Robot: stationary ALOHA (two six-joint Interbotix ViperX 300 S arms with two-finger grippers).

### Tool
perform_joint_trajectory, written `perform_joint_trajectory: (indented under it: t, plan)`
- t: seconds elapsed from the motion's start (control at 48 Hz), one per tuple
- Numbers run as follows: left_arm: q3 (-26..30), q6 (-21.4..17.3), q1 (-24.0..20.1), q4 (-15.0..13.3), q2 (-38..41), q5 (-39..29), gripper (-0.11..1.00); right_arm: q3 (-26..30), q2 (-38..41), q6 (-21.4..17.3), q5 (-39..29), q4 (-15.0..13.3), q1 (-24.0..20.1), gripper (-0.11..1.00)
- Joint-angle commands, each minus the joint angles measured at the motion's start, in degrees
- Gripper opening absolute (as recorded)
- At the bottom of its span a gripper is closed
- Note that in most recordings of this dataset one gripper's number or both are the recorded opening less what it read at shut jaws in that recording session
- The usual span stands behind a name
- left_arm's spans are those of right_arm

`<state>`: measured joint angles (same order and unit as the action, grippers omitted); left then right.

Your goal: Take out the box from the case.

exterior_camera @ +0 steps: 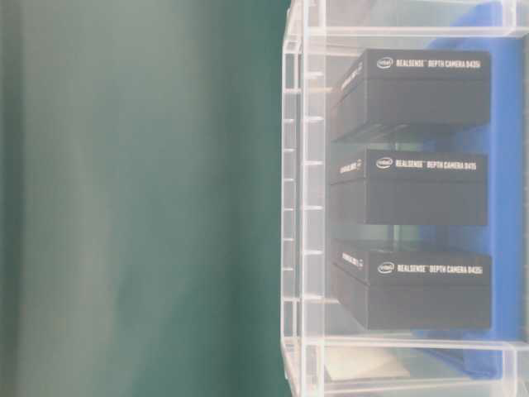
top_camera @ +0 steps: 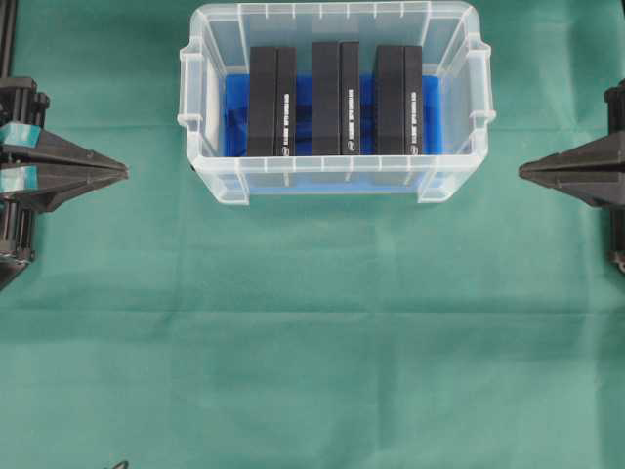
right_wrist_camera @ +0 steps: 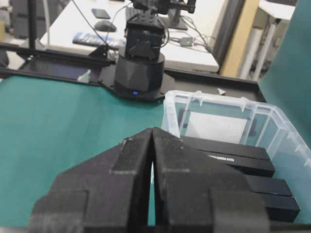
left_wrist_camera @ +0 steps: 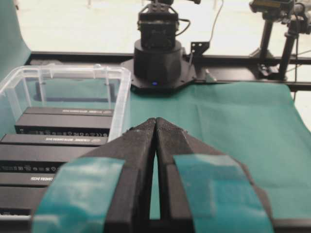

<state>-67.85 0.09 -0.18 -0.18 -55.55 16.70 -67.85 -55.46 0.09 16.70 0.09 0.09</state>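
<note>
Green cloth (top_camera: pixel 312 352) covers the whole counter, with desks and cables blurry behind it in the wrist views. The case (top_camera: pixel 337 186) sits at the far middle of the cloth, holding three black boxes (top_camera: pixel 337 98) standing side by side on its blue lining. Left gripper (top_camera: pixel 122 173) and right gripper (top_camera: pixel 523 171) sit well apart from the case, jaws pressed together, holding nothing. The box print is too small to read in the overhead view.

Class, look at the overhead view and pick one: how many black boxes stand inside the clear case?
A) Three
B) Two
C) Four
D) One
A: three black boxes stand side by side in the case on its blue lining, a left box, a middle box and a right box.
</note>
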Motion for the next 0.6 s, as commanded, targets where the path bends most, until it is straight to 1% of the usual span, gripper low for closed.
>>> perform_joint_trajectory:
  t: [0.0, 0.167, 0.333, 0.458, 0.583]
  plan:
    - [2.55, 0.70, 0.53, 0.88, 0.62, -1.85, 0.01, 1.67, 0.70, -0.26, 0.00, 0.00, 0.18, 0.00]
    - [4.04, 0.88, 0.70, 0.97, 0.35, -5.10, 0.01, 5.36, 2.11, -1.05, -6.42, 0.00, 0.26, 0.00]
    - [5.63, 1.05, 1.14, 0.88, -0.79, -6.24, 0.01, 11.07, 1.93, -1.41, -13.71, 0.09, 0.35, 0.00]
    - [8.88, 2.29, 1.67, 0.97, -1.58, -8.79, 0.01, 16.52, 2.11, -1.49, -20.13, 0.09, 0.35, 0.00]
    - [12.13, 2.99, 2.02, 0.97, -1.76, -12.92, 0.01, 20.57, 2.29, -1.49, -24.43, 0.00, 0.35, 0.00]
